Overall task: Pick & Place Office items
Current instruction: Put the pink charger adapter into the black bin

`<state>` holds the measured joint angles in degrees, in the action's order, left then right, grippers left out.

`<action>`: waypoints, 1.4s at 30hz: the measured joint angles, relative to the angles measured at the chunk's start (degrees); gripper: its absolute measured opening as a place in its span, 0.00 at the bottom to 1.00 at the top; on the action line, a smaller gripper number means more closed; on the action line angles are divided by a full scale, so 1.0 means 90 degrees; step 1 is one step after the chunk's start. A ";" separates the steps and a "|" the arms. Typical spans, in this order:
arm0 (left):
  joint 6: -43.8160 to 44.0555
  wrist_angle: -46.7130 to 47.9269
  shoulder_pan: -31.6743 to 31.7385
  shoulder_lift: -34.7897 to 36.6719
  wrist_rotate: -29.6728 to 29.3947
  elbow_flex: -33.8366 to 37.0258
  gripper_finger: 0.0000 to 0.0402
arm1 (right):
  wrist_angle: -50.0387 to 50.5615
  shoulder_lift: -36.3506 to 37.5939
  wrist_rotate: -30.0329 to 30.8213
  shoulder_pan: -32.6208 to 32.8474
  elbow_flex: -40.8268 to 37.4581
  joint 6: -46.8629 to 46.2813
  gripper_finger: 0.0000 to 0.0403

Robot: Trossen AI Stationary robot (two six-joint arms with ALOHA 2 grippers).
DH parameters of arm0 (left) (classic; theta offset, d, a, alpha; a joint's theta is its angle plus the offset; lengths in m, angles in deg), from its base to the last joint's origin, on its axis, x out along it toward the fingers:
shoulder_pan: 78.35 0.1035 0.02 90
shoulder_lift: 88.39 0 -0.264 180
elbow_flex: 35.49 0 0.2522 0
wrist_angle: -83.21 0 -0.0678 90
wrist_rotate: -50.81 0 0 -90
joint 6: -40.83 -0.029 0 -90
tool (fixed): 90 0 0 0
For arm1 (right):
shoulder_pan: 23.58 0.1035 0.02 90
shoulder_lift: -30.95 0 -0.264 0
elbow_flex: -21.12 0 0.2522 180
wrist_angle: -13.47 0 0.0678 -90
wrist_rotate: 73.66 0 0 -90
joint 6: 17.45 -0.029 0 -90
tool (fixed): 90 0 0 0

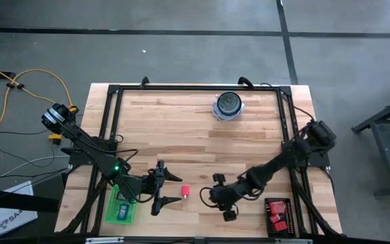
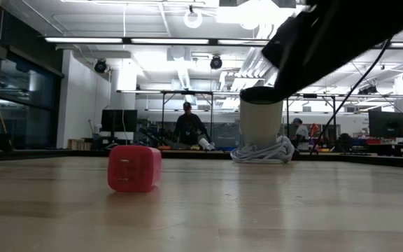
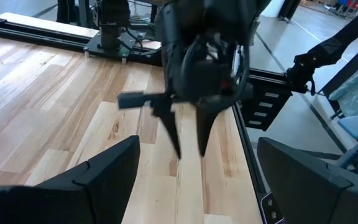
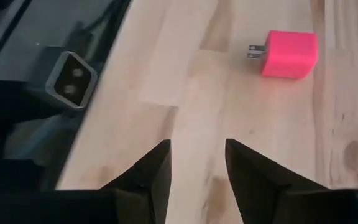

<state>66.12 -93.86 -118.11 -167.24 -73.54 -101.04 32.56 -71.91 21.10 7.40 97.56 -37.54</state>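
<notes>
One office item, a pink-red block [image 1: 185, 192] with two metal prongs, lies on the wood near the table's front edge, between my two grippers; it also shows in the low view as the block [image 2: 134, 168] and in the right wrist view as the block [image 4: 288, 54]. My right gripper [image 4: 196, 155] slants down over bare wood just right of the block, its fingers a little apart with nothing between them. My left gripper [image 1: 170, 188] hangs wide open just left of the block, facing my right gripper [image 3: 188, 146]. Neither touches the block.
A green tray [image 1: 112, 215] with a small blue piece lies at the near left. A black tray [image 1: 286, 203] with red pieces lies at the near right. A round blue-white object [image 1: 228, 105] with a dark top stands at the far edge. A black frame borders the table.
</notes>
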 joint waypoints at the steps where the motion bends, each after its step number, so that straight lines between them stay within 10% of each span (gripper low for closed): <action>1: 0.0000 0.0000 0.0000 0.0002 0.0000 0.0000 0.79 | -0.0115 -0.0083 0.0010 -0.0056 -0.0002 0.0067 0.35; 17: 0.0001 0.0001 -0.0001 0.0000 -0.0002 0.0000 0.79 | -0.1989 -0.0961 0.1080 -0.0495 -0.0007 -0.0248 0.63; 42: 0.0001 -0.0044 -0.0001 0.0000 -0.0002 0.0000 0.79 | -0.5380 -0.1977 0.2469 -0.0318 -0.0734 0.0506 0.63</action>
<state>66.12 -94.25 -118.12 -167.23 -73.56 -101.04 -15.86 -89.70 43.33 4.54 90.95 -32.98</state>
